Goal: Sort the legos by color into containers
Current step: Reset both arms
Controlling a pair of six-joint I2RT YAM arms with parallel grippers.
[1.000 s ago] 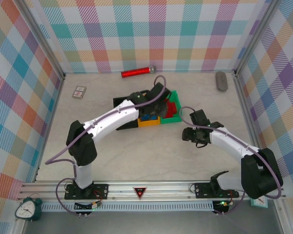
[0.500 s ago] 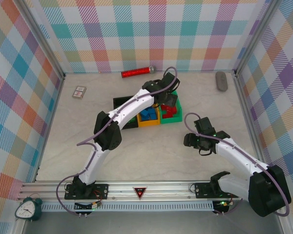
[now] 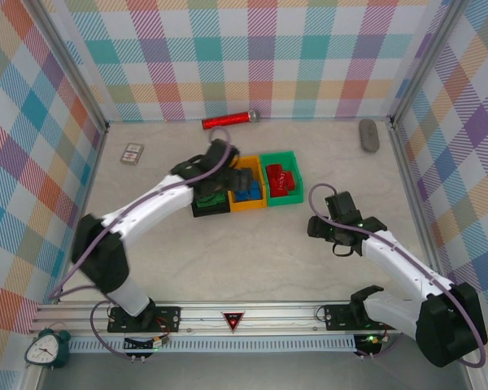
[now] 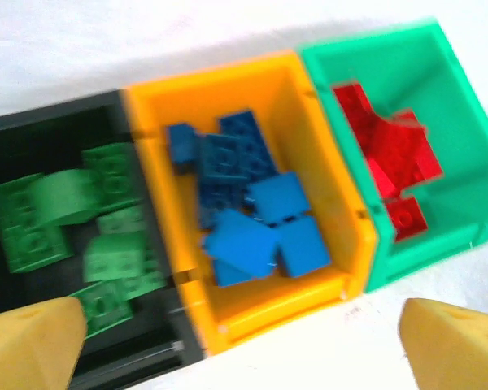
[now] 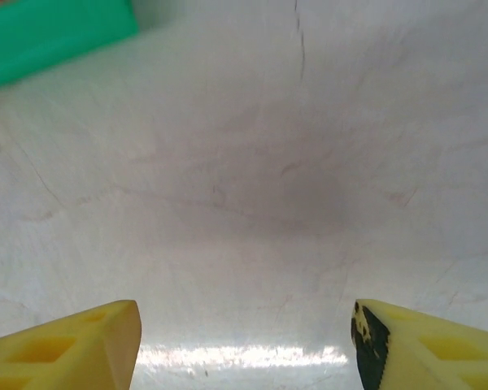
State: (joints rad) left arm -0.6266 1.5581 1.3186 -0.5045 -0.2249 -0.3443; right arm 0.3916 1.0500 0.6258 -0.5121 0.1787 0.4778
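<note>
Pale tabletop, plaid walls: bins loaded, grippers empty.
I see green bricks in the black bin, blue bricks in the orange-yellow bin, red bricks in the green bin. Left arm reaches far, wrist down, left gripper spread wide above them; dip and a finger could clip a rim, shoving the row. The right gripper, jaws apart on nothing, hangs low, near right.

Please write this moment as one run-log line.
left gripper open above bins | right gripper open above table | legos sorted by color
</note>
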